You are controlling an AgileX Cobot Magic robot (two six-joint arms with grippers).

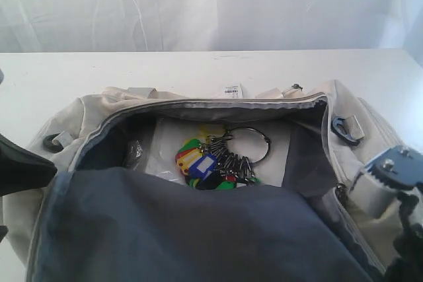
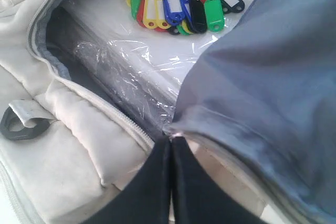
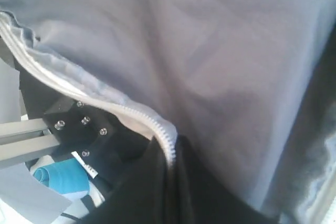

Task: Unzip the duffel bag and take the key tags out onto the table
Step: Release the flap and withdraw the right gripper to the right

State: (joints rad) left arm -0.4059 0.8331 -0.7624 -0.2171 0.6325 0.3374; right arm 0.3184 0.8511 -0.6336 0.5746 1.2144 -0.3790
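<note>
- Duffel bag [image 1: 344, 107]: cream fabric, resting on the white table [image 1: 73, 70]. Its top zipper is undone and the main compartment stands wide open.
- Flap [image 1: 198, 229]: the bag's top panel, turned back towards the near side so that its dark grey lining faces up. It covers the near part of the opening.
- Key tags [image 1: 206, 163]: the bunch lies inside the main compartment, near its middle and just beyond the edge of the flap. Blue, yellow, green, red and black tags fan out from a large metal ring [image 1: 250, 128]. They are in the bag, not on the table.
- Plastic-wrapped packet [image 2: 131, 61]: a flat pale item in clear film on the bag's floor. The key tags rest directly on top of it.
- Left gripper [image 2: 171, 140]: the black jaws are pressed together on the zippered edge of the flap at the bag's left side.
- Right gripper [image 3: 172, 153]: the jaws are likewise closed, pinching the flap's zipper tape at the right side.
- Strap ring [image 2: 18, 124]: black, on the bag's outer wall, beside the opening.
</note>
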